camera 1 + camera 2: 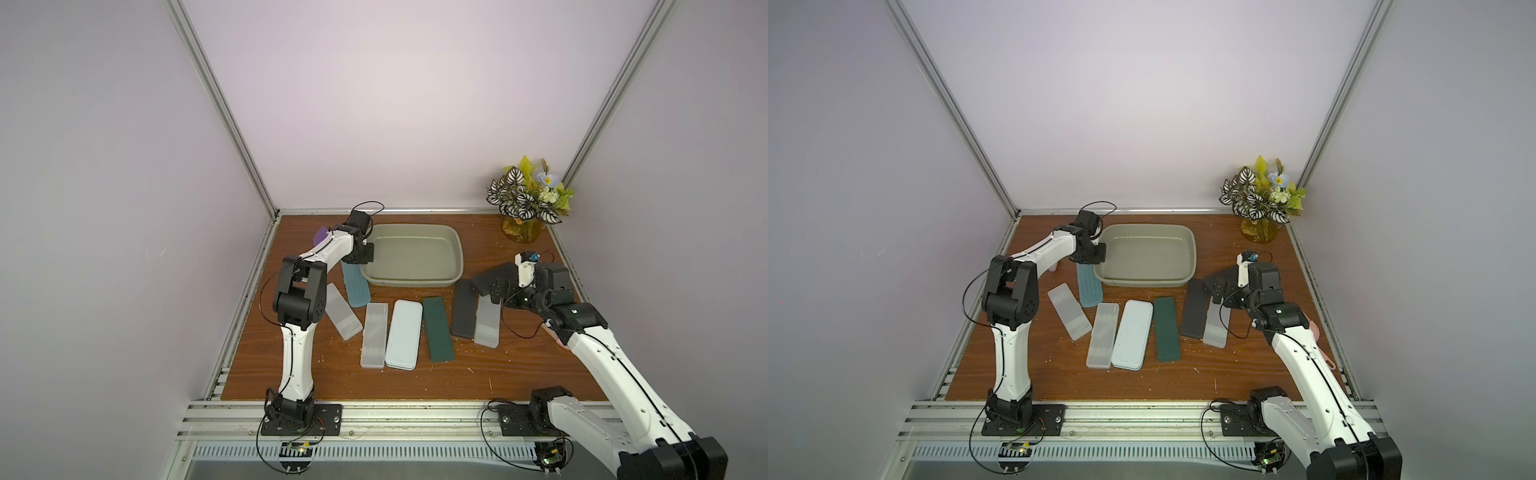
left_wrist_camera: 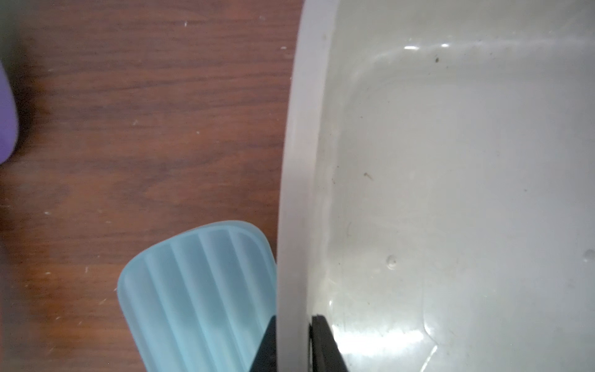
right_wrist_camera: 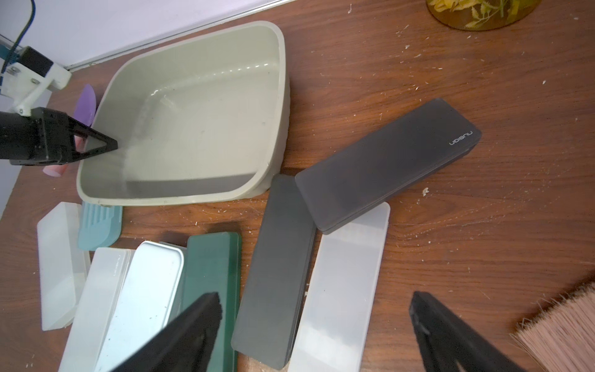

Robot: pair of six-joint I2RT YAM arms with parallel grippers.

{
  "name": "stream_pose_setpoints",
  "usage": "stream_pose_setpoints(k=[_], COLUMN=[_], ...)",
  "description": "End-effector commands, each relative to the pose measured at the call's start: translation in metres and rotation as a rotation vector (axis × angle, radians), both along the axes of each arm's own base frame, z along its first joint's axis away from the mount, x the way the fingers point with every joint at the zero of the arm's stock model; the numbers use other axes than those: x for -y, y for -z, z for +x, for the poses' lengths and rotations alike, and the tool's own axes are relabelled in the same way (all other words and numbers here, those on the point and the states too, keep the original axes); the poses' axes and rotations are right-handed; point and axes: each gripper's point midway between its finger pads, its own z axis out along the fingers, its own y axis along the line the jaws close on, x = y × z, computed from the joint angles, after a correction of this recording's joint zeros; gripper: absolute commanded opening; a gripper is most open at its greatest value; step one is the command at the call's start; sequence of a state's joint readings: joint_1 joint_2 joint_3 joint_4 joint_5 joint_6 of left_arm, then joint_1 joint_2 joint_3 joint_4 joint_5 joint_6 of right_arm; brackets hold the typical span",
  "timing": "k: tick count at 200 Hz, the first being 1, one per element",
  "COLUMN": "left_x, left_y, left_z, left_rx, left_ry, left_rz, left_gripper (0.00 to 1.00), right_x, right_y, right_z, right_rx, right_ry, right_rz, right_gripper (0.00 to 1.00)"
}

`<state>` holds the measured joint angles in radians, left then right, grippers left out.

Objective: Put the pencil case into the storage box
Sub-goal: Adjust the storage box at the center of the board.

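The storage box (image 1: 415,226) (image 1: 1148,226), a shallow grey-green tub, stands empty at the back of the table. My left gripper (image 1: 365,255) (image 2: 294,317) is shut on its left rim (image 2: 299,161), one finger inside the wall and one outside. Several pencil cases lie in a row in front of the box. A blue ribbed case (image 1: 355,286) (image 2: 199,299) lies beside the gripped rim. My right gripper (image 1: 486,291) (image 3: 315,302) hangs open above a dark grey case (image 3: 273,273) and a frosted case (image 3: 341,290). Another dark grey case (image 3: 386,161) lies tilted over their far ends.
Between them lie two frosted cases (image 1: 343,311) (image 1: 373,334), a pale blue tin (image 1: 404,334) and a dark green case (image 1: 437,328). A flower vase (image 1: 523,199) stands at the back right corner. A pink brush (image 3: 563,325) lies by the right gripper, a purple object (image 3: 87,103) left of the box.
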<state>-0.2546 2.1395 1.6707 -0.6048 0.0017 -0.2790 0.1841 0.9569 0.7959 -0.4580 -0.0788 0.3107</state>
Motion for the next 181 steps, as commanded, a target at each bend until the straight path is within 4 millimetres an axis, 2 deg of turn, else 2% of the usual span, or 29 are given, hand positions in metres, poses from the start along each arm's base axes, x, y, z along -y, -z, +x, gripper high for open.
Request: stream_pose_setpoints(k=[1, 46, 91, 124, 147, 181], left_x=[-0.023, -0.021, -0.015, -0.017, -0.019, -0.025], left_y=[0.003, 0.002, -0.009, -0.026, -0.039, -0.072], left_z=[-0.025, -0.043, -0.043, -0.042, -0.043, -0.046], left_rx=[-0.065, -0.083, -0.059, -0.022, 0.006, 0.071], left_ry=[0.007, -0.016, -0.038, -0.056, -0.059, -0.068], left_rz=[0.081, 0.053, 0.04, 0.031, 0.027, -0.004], left_gripper=[0.16, 0.17, 0.25, 0.4, 0.59, 0.74], right_x=[0.002, 0.008, 0.011, 0.017, 0.027, 0.039], right_y=[-0.015, -0.013, -0.008, -0.008, -0.002, 0.004], right_z=[-0.001, -0.002, 0.007, 0.018, 0.023, 0.036], right_rx=[0.038, 0.027, -0.056, -0.102, -0.162, -0.252], right_ry=[0.005, 0.033, 0.135, 0.21, 0.283, 0.395], right_rz=[-0.014, -0.031, 0.032, 0.085, 0.117, 0.23], right_gripper=[0.99, 0.99, 0.99, 0.99, 0.99, 0.99])
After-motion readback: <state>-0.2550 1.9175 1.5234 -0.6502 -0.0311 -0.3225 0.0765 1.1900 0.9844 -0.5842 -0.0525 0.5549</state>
